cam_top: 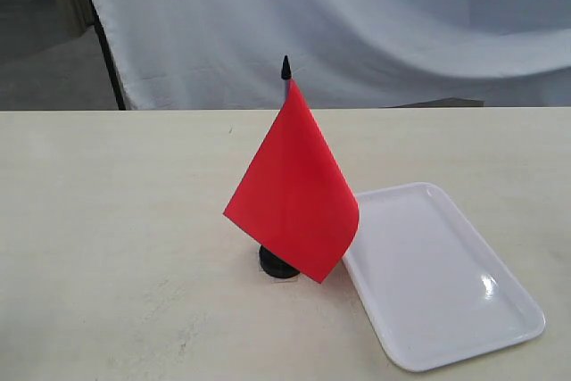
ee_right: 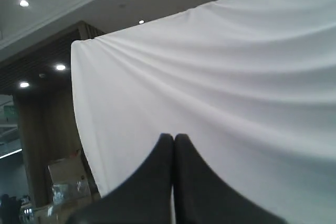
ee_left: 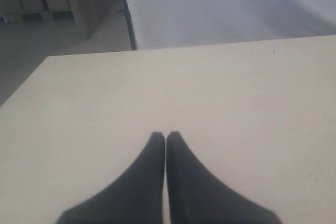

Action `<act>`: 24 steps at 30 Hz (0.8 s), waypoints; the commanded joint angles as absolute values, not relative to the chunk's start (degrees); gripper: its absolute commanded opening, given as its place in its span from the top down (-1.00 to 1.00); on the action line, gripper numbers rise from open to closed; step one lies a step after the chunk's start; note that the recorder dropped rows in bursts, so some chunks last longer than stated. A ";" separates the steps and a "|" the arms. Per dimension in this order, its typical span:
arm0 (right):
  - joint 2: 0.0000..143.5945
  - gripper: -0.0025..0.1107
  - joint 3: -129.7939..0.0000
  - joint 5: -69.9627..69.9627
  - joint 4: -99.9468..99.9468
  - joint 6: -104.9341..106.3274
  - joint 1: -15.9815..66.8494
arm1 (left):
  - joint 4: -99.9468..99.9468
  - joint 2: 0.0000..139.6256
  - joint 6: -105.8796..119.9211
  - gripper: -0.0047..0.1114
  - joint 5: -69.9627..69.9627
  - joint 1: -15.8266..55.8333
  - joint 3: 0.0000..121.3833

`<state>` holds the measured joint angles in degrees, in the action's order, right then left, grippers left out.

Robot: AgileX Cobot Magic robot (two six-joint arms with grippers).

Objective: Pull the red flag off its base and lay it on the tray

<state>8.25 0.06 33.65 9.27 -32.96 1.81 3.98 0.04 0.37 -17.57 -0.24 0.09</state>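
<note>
The red flag [cam_top: 294,189] stands upright in its small black base [cam_top: 277,264] near the middle of the table in the exterior view, its black pointed tip at the top. The cloth droops over most of the stick and part of the base. The white tray [cam_top: 446,283] lies just right of the base, bare. Neither arm appears in the exterior view. My left gripper [ee_left: 166,136] is shut with nothing in it, over bare tabletop. My right gripper [ee_right: 174,138] is shut and holds nothing, pointing up at a white cloth backdrop.
A beige table [cam_top: 107,220] carries the flag and tray, with its far edge against a hanging white cloth backdrop [cam_top: 357,24]. A dark stand leg [cam_top: 109,64] is behind the table at left. Cardboard boxes [ee_right: 68,179] show in the right wrist view.
</note>
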 commanded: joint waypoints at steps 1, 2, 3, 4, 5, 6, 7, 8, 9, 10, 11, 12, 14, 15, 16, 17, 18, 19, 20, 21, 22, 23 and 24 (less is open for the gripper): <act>21.89 0.96 0.00 40.37 12.15 -31.98 1.43 | 4.26 0.00 0.00 0.90 -17.11 -0.11 0.00; 26.19 0.96 0.00 43.49 13.93 -31.84 1.43 | 4.26 0.00 0.00 0.90 -17.11 -0.11 0.00; 29.79 0.96 0.00 46.59 15.68 -31.70 1.43 | 4.26 0.00 0.00 0.90 -17.11 -0.11 0.00; 34.49 0.96 0.00 50.77 17.86 -31.57 1.43 | 4.26 0.00 0.00 0.90 -17.11 -0.11 0.00; 39.33 0.96 0.00 54.37 19.77 -31.43 1.43 | 4.26 0.00 0.00 0.90 -17.11 -0.11 0.00; 43.25 0.96 0.00 56.44 21.29 -31.30 1.43 | 4.26 0.00 0.00 0.90 -17.11 -0.11 0.00; 48.09 0.96 -0.81 58.35 23.21 -31.04 1.43 | 4.26 0.00 0.00 0.90 -17.11 -0.11 0.00; 53.11 0.96 -2.06 59.83 25.22 -30.33 1.43 | 4.26 0.00 0.00 0.90 -17.11 -0.11 0.00; 58.21 0.96 -3.51 60.93 27.11 -30.08 1.57 | 4.26 0.00 0.00 0.90 -17.11 -0.11 0.00; 63.30 0.96 -4.70 61.91 28.39 -29.78 2.05 | 4.26 0.00 0.00 0.90 -17.11 -0.11 0.00; 68.32 0.96 -6.33 62.45 29.61 -29.00 2.86 | 4.26 0.00 0.00 0.90 -17.11 -0.11 0.00; 73.25 0.96 -8.09 62.69 30.32 -27.90 4.09 | 4.26 0.00 0.00 0.90 -17.11 -0.11 0.00; 81.59 0.96 -11.19 62.68 30.45 -26.71 7.88 | 4.26 0.00 0.00 0.90 -17.11 -0.11 0.00; 85.82 0.96 -12.92 62.68 30.45 -25.02 9.63 | 4.26 0.00 0.00 0.90 -17.11 -0.11 0.00; 88.98 0.96 -14.24 62.68 30.13 -23.71 11.93 | 4.26 0.00 0.00 0.90 -17.11 -0.11 0.00; 92.56 0.96 -15.75 62.68 29.02 -22.04 14.35 | 4.26 0.00 0.00 0.90 -17.11 -0.11 0.00; 95.69 0.96 -17.13 62.68 27.29 -20.20 16.70 | 4.26 0.00 0.00 0.90 -17.11 -0.11 0.00; 98.33 0.96 -18.30 62.68 25.44 -18.67 18.44 | 4.26 0.00 0.00 0.90 -17.11 -0.11 0.00; 100.49 0.96 -19.27 62.94 22.56 -16.69 20.79 | 4.26 0.00 0.00 0.90 -17.11 -0.11 0.00; 102.20 0.96 -20.07 63.24 21.07 -15.55 22.13 | 4.26 0.00 0.00 0.90 -17.11 -0.11 0.00; 103.29 0.96 -20.70 63.50 19.69 -14.41 23.27 | 4.26 0.00 0.00 0.90 -17.11 -0.11 0.00; 104.52 0.96 -21.51 64.09 19.04 -13.58 24.64 | 4.26 0.00 0.00 0.90 -17.11 -0.11 0.00; 105.09 0.96 -22.08 64.30 18.66 -13.58 25.34 | 4.26 0.00 0.00 0.90 -17.11 -0.11 0.00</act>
<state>102.82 -20.52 62.17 21.47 -16.10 23.13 3.98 0.04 0.37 -17.57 -0.24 0.09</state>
